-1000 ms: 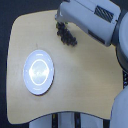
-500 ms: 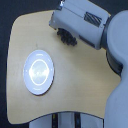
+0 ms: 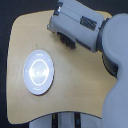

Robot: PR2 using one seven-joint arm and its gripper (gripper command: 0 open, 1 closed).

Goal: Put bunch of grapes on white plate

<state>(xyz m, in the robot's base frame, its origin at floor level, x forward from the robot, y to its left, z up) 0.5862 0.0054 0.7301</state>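
Note:
The white plate (image 3: pixel 39 71) lies round and glossy on the tan table, toward the exterior view's left. My grey arm reaches in from the exterior view's upper right. Its bulky forearm covers the gripper (image 3: pixel 68 41); only a dark strip of the bunch of grapes shows below the grey housing. That strip is blurred. The grapes are not plainly visible anywhere else. The dark strip is well apart from the plate, up and to the right of it. Whether the jaws are open or shut is hidden.
The tan wooden table (image 3: pixel 75 90) has rounded corners, and its near edge runs along the bottom of the view. Dark floor surrounds it. The robot's grey body (image 3: pixel 117 60) fills the exterior view's right side.
The arm has shifted toward the exterior view's left and lower, covering more of the dark cluster that showed beside the gripper a second ago. The plate has not moved.

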